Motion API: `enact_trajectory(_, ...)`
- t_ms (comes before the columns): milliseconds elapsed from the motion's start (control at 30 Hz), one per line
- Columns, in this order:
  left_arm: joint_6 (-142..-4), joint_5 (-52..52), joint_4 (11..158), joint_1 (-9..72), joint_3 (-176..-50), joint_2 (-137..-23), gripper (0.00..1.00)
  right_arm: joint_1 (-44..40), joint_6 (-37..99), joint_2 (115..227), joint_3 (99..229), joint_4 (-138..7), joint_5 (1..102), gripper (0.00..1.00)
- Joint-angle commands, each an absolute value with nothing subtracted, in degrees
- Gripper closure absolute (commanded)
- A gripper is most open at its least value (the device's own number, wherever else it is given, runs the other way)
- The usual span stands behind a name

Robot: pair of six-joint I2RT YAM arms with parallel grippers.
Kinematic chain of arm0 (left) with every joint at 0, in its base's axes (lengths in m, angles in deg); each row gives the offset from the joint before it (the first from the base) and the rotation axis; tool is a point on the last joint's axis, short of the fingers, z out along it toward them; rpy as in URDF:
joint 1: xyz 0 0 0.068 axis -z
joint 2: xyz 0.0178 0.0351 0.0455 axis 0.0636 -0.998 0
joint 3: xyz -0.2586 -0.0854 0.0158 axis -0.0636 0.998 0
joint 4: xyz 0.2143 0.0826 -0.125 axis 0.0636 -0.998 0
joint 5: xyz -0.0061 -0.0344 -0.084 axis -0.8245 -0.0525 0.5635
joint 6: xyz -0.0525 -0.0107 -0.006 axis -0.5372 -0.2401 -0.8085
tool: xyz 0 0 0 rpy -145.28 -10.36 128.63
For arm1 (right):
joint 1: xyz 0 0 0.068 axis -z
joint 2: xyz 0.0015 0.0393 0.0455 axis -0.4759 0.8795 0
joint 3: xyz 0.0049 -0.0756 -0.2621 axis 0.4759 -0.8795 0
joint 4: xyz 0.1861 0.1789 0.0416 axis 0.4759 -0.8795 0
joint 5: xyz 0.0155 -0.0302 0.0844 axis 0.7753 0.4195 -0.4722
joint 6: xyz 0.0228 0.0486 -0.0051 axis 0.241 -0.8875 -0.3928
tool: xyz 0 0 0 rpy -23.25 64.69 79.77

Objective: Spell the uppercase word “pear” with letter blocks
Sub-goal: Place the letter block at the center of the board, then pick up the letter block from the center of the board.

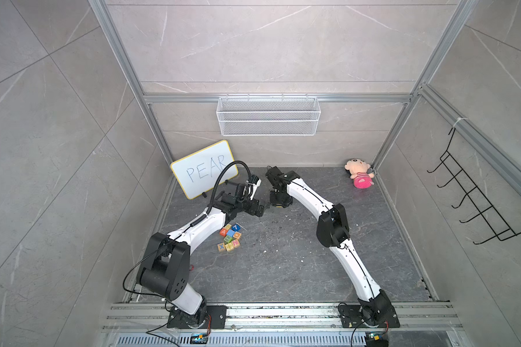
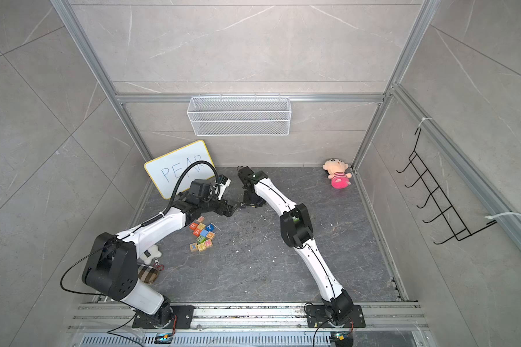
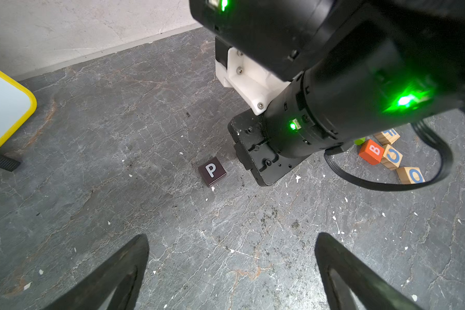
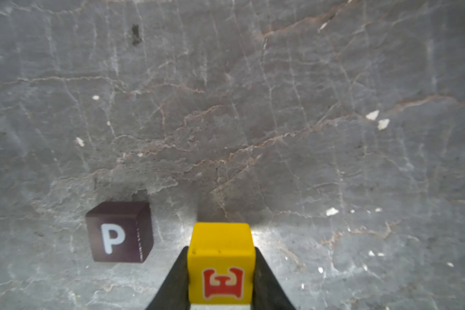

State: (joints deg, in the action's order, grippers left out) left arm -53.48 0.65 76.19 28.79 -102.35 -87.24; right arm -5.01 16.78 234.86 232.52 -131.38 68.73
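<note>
Letter blocks, from the near end: the pile [image 1: 229, 237] sits close by the left arm [image 1: 193, 231]. In it A [image 2: 196, 232] and R [image 2: 194, 225] lie untouched, well apart from the spelling spot.

Farther out, P [image 4: 120, 232] stands alone on the floor [image 4: 306, 107], letter up. Just beside it, on its right as it reads, E [image 4: 220, 264] is pinched in the right gripper [image 4: 220, 249], one finger against each side. Whether it rests on the floor or hangs just above, I cannot tell. Its letter reads turned a quarter round against the P.

Short of the P hovers the left gripper [image 3: 231, 237], fingers spread wide, holding nothing. Beyond them all, the whiteboard [image 1: 203, 171] leans at the wall with PEAR written on it.

My reckoning: one letter placed, the second in the grip beside it, two to fetch. Call it under halfway, and the E may want turning.

Now the views. Only the right wrist view shows the grip and the E's face; in both top views that block is too small under the arm to read. The left wrist view shows the gap between P and the right gripper's body, plus a B cube [image 3: 372, 151] and wooden cubes [image 3: 392, 157] beyond, which I cannot pick out from above. Both top views alone show A in the pile.
</note>
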Motion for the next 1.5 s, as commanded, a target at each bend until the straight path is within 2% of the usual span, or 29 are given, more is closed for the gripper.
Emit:
enact_trajectory(0, -54.5, 1.9, 77.9, 29.0, -102.3, -85.2, 0.00, -4.7, 17.2, 237.2, 234.2, -133.8, 70.0, 0.64)
enact_trajectory(167, -54.9, 2.1, 78.2, 29.2, -102.4, -85.6, 0.00, -4.5, 17.7, 238.0, 234.6, -133.4, 68.7, 0.58)
enact_trajectory(233, -55.2, 2.3, 78.2, 29.3, -102.7, -85.7, 0.00, -4.5, 17.8, 238.1, 235.4, -133.4, 67.3, 0.50)
enact_trajectory(333, -55.5, 2.6, 78.2, 29.6, -102.9, -85.6, 0.00, -4.5, 19.3, 237.7, 238.5, -134.7, 66.5, 0.34)
enact_trajectory(467, -55.7, 2.6, 77.5, 29.9, -103.3, -84.9, 0.00, -4.5, 24.4, 235.1, 240.5, -136.9, 67.1, 0.31)
enact_trajectory(600, -55.7, 2.6, 76.8, 30.0, -103.5, -83.6, 0.00, -4.4, 38.3, 228.9, 236.7, -136.7, 65.8, 0.28)
enact_trajectory(700, -55.7, 3.4, 76.6, 30.0, -103.5, -82.9, 0.00, -4.1, 52.3, 224.3, 226.5, -132.7, 64.2, 0.23)
enact_trajectory(800, -55.5, 4.1, 76.7, 30.3, -103.9, -83.3, 0.00, -2.2, 59.2, 222.9, 223.1, -131.3, 57.7, 0.25)
enact_trajectory(933, -55.4, 3.1, 76.9, 30.9, -103.3, -83.1, 0.00, -0.5, 66.8, 226.1, 227.7, -134.8, 49.2, 0.28)
enact_trajectory(1100, -55.6, 2.4, 76.7, 31.0, -101.8, -81.7, 0.00, 0.4, 76.8, 235.6, 243.4, -143.1, 46.8, 0.29)
enact_trajectory(1200, -55.5, 2.1, 76.4, 31.0, -101.1, -80.5, 0.00, 1.7, 80.6, 238.7, 248.2, -144.1, 45.7, 0.29)
enact_trajectory(1467, -55.3, 1.2, 75.7, 31.0, -100.2, -79.4, 0.00, 1.8, 88.2, 238.5, 244.5, -140.3, 48.2, 0.32)
